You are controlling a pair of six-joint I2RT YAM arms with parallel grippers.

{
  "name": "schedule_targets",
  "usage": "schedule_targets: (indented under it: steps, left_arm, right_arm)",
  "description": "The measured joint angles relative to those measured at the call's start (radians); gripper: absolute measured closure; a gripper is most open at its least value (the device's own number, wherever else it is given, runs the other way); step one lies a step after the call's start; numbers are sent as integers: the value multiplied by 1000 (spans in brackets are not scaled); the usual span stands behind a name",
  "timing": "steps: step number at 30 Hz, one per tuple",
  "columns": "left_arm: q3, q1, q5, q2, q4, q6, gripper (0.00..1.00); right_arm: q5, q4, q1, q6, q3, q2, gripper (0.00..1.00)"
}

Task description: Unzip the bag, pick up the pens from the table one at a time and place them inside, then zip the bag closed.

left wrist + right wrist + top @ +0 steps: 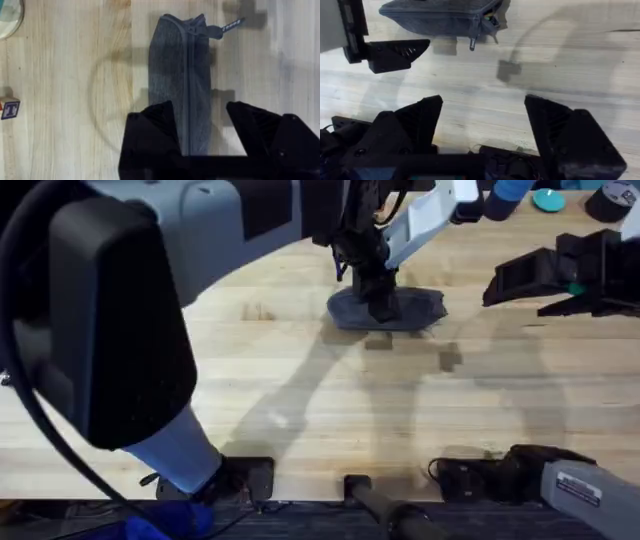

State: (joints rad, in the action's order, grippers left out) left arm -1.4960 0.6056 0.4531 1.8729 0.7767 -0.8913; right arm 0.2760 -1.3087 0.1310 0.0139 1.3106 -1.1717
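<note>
I see the table (300, 380) spread wide and pale under both arms; the bag (388, 308) lies flat on it towards the far middle, its zipper run to one end with the pull tab (227, 26) sticking out past that end; my left gripper (200, 125) hangs directly over the bag, jaws parted narrower than the pouch, one finger over it and one beyond its edge, clamping nothing; my right gripper (482, 117) hovers near the bag, spread wide over bare wood, empty.
</note>
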Motion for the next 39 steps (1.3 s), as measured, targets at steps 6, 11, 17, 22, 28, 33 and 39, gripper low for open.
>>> schedule_targets:
  steps: [6, 11, 17, 22, 28, 33, 39]
  left_arm:
    - [0, 0, 0, 0, 5, 0, 359]
    - [-1, 0, 1, 17, 4, 0, 454]
    - [-1, 0, -2, 31, -7, 0, 878]
    - [-1, 0, -5, 31, -9, -4, 959]
    - [-1, 0, -5, 31, -9, -4, 959]
    - [-1, 0, -5, 31, -10, -4, 959]
    - [-1, 0, -5, 31, -9, -4, 960]
  right_arm:
    - [0, 0, 0, 0, 0, 0, 4]
    - [0, 0, 0, 0, 0, 0, 4]
    - [0, 2, 0, 0, 0, 0, 3]
    - [0, 3, 0, 0, 0, 0, 3]
    - [37, 3, 0, 0, 0, 0, 3]
    - [68, -2, 0, -18, 0, -3, 4]
    - [118, 43, 0, -26, -22, -55, 5]
